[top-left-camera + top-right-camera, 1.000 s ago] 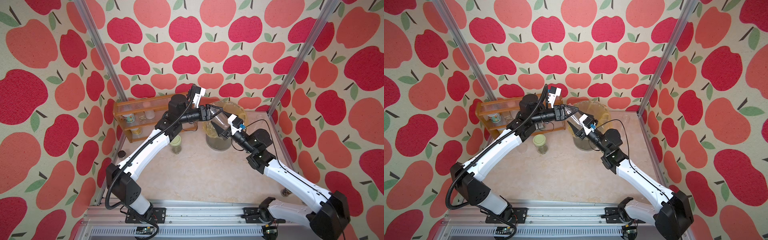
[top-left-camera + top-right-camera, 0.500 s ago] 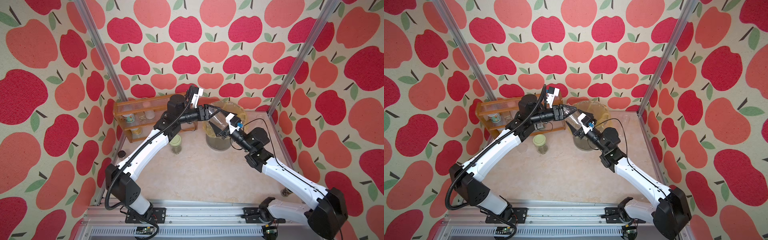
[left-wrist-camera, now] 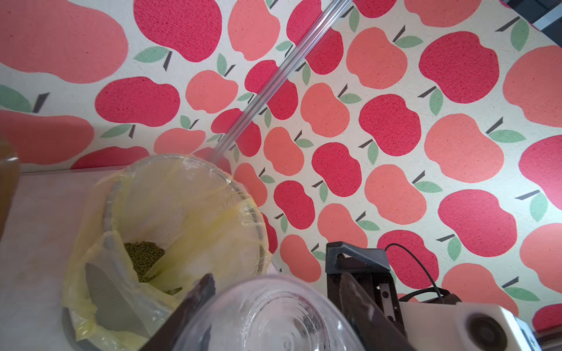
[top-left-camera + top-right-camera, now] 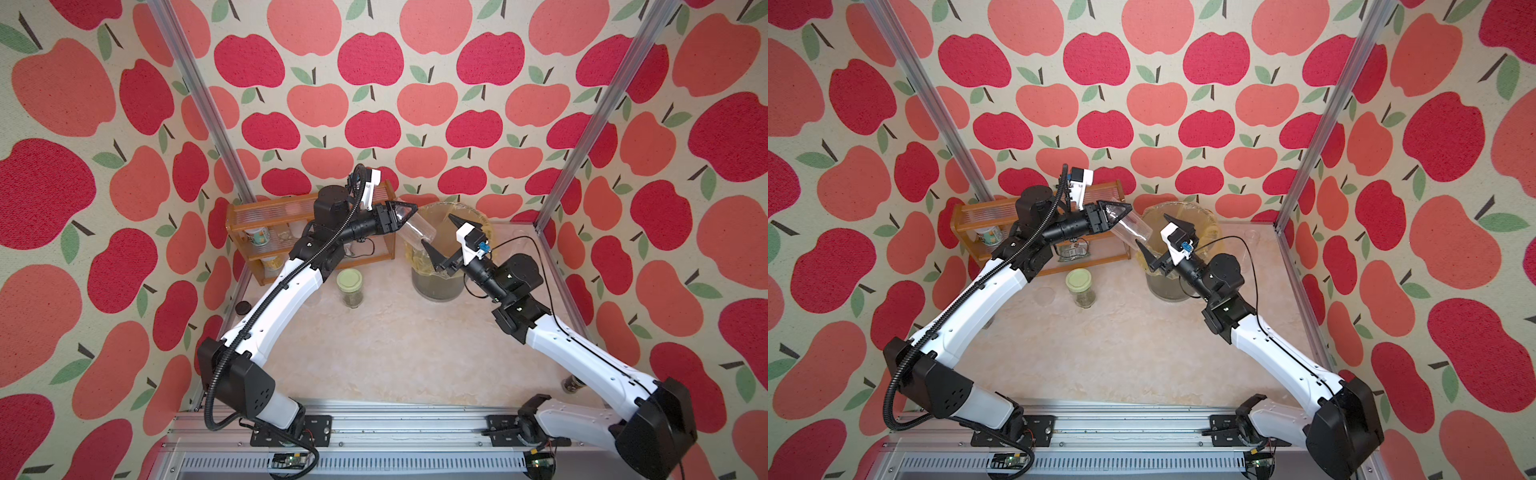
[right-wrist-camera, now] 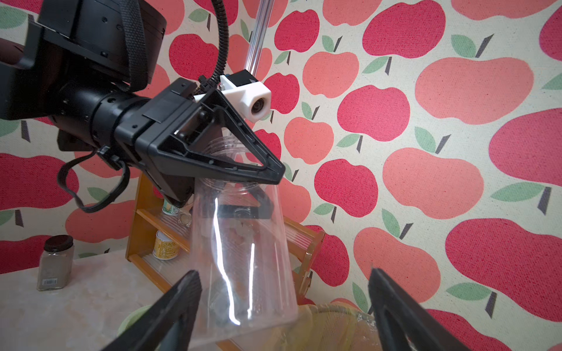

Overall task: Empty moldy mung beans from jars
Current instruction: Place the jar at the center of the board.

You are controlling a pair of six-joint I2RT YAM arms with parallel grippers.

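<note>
The mung beans (image 3: 143,258) already tipped out lie in a small olive heap at the bottom of the mesh bin (image 3: 243,194), inside its yellow liner bag (image 3: 85,231). Above it the tall clear jar (image 5: 243,258) hangs tilted, its lower end over the bin's rim, and it looks all but empty. A few dark flecks near that end may be stray grains or only things seen through the wall. The left end effector (image 4: 406,212) is clamped on the jar's upper end and carries it alone. The right end effector (image 5: 282,273) is spread wide, one finger on each side of the jar's lower end, touching neither side as far as the right wrist view shows. So this jar's share seems done, bar a shake and setting it down. What is left stands near the bin on the table (image 4: 395,353): the squat glass jar (image 4: 353,297) with its pale green lid (image 4: 350,280) on and beans showing through the glass, upright and well clear of both arms. It needs opening and pouring. A faint clear round thing (image 4: 1044,296) just beside it is too dim to name. Behind are the wooden rack (image 4: 266,216) and, off to one side, a small brown-capped jar (image 5: 56,261), neither part of the job.
</note>
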